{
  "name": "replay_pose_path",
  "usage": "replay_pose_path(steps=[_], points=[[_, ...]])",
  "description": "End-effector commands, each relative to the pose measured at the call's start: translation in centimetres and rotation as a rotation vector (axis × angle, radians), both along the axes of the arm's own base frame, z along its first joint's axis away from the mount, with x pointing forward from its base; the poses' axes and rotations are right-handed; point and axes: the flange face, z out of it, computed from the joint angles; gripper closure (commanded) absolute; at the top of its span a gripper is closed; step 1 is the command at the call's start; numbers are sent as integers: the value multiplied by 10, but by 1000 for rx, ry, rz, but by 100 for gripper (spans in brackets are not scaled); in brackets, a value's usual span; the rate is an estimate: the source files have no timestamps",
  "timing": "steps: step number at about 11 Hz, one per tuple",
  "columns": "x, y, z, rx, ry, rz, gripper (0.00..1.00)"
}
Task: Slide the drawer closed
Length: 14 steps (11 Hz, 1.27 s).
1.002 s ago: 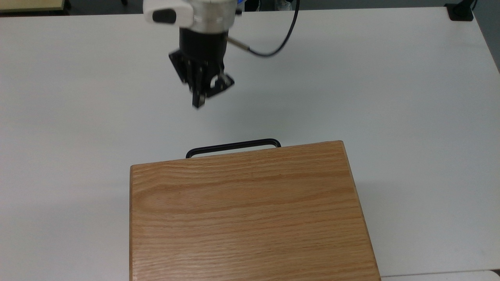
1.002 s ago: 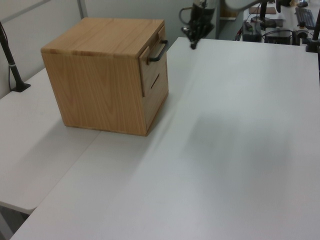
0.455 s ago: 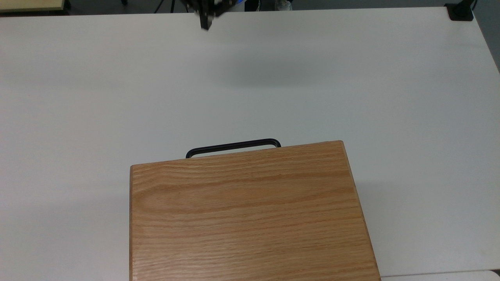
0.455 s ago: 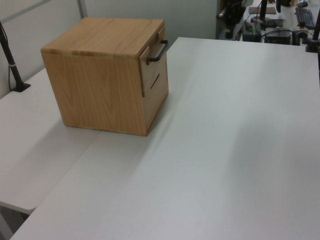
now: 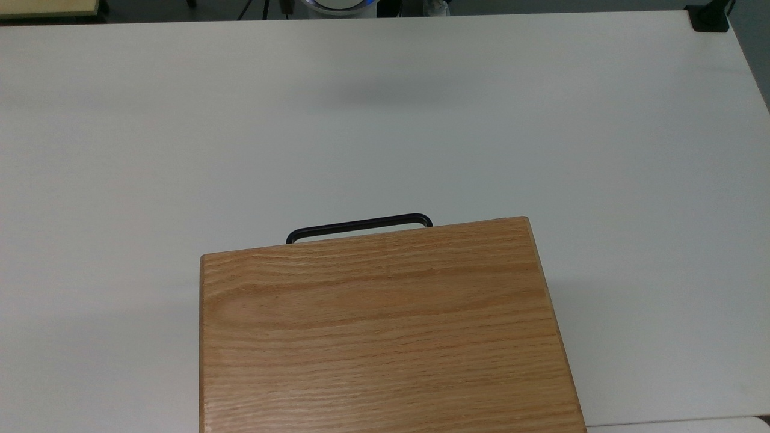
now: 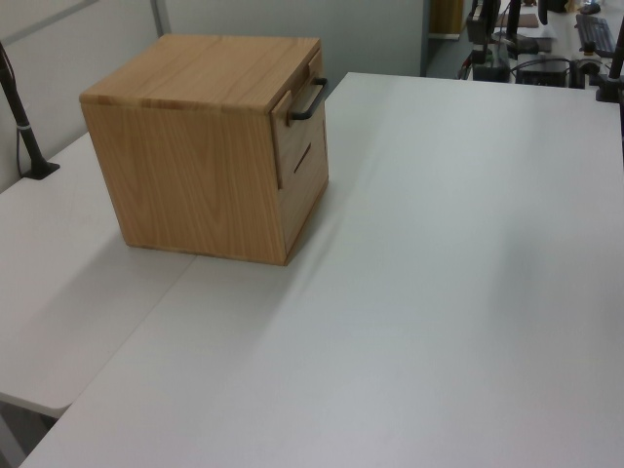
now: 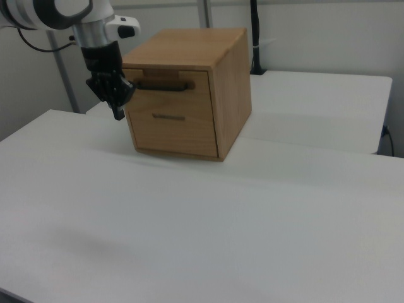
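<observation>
**Drawer** [image 7: 196, 93]: the upper front of an oak cabinet [image 7: 233, 82].
- It is pushed in, or nearly so. In the left view its front panel [image 6: 285, 127] seems to stand slightly proud of the cabinet face, though the gap is hard to judge.
- The front faces the desk's far edge in the top view, the left view's right and the camera in the right view.
- The long axis of the panel and of its black bar handle [image 5: 359, 225] runs across the top view, slightly raised toward the top view's right.
- In the top view the cabinet's top [image 5: 385, 331] hides the drawer's body and front, and the handle juts past it.

**Cabinet**: stands on the white desk [image 5: 180, 120] at the edge nearest the top view's bottom, where the frame cuts it off.
- A lower front with a thin slot [image 7: 167, 117] sits under the drawer.

**Gripper** [image 7: 117, 108]: black, hanging downward from the white arm [image 7: 57, 12] above the desk (right view).
- It is just beside the handle's left end [image 7: 161, 87] and crosses the cabinet's front corner in that picture.
- Whether it touches either cannot be told, but it is closed.

**Round white and blue part** [image 5: 340, 5]: sits beyond the desk's far edge and is cut off by the top view's top.
</observation>
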Motion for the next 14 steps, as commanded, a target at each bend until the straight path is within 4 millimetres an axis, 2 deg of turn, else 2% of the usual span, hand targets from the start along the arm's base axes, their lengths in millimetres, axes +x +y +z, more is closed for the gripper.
replay_pose_path(steps=[1, 2, 6, 8, 14], points=[[-5, 1, -1, 14, -8, 78, 19], [-4, 0, -1, 4, -8, 106, 0], [5, -2, 5, 0, -79, 87, 0], [8, -2, 5, 4, -100, 0, 0], [9, -6, 3, 14, -96, -12, 0]])
